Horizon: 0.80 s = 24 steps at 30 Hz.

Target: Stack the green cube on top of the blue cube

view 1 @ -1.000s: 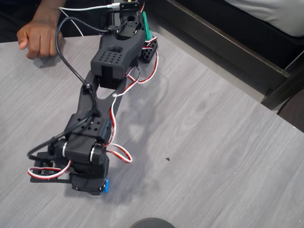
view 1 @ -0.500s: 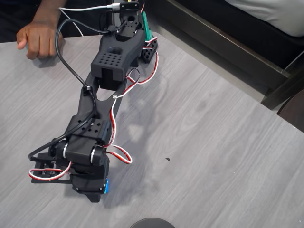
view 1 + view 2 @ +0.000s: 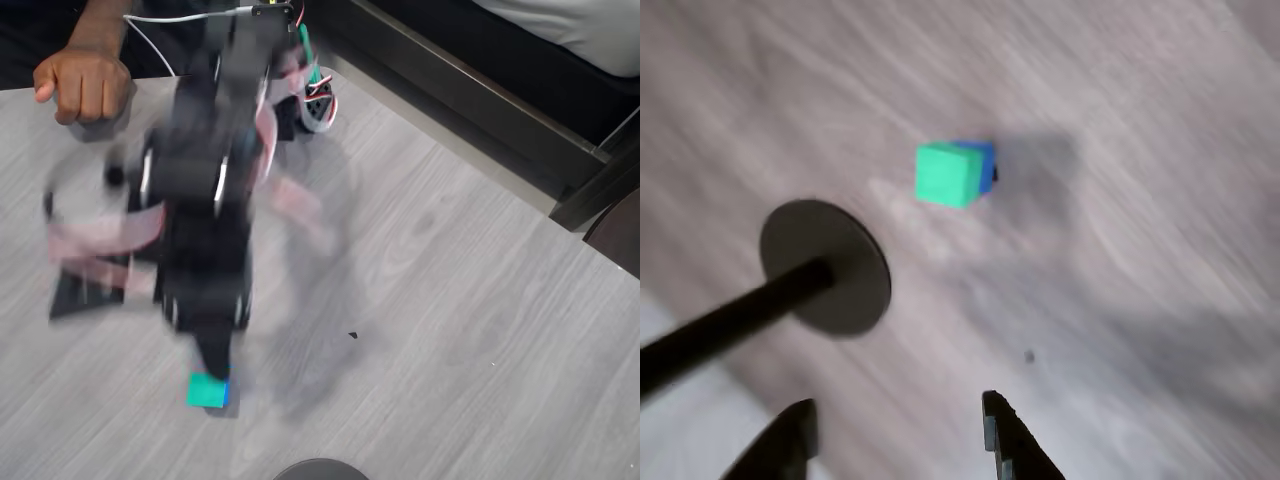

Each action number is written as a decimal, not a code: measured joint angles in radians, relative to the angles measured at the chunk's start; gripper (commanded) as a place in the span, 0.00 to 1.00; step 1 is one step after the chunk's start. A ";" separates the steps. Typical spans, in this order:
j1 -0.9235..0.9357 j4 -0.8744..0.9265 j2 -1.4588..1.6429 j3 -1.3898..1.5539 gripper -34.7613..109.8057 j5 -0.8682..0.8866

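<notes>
The green cube (image 3: 206,390) (image 3: 949,173) sits on top of the blue cube (image 3: 226,393) (image 3: 983,163), of which a blue sliver shows at the green one's edge. The stack stands on the grey table near its front edge. My gripper (image 3: 898,435) is open and empty in the wrist view, well above and apart from the stack. In the overhead view the arm is a motion blur, its gripper (image 3: 212,350) just above the stack in the picture.
A round dark stand base (image 3: 827,265) (image 3: 320,468) with a rod sits on the table close to the stack. A person's fist (image 3: 85,82) rests at the table's far left corner. The table's right edge (image 3: 470,140) runs diagonally.
The arm has let go of the green cube and swung up and back from the stack. The green cube now shows on the blue one; the gripper covered the green one before.
</notes>
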 measured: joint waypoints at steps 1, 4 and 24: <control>-0.052 -0.051 0.149 0.144 0.24 -0.005; -0.141 -0.258 0.626 0.617 0.24 -0.003; -0.288 -0.552 1.730 2.003 0.24 0.003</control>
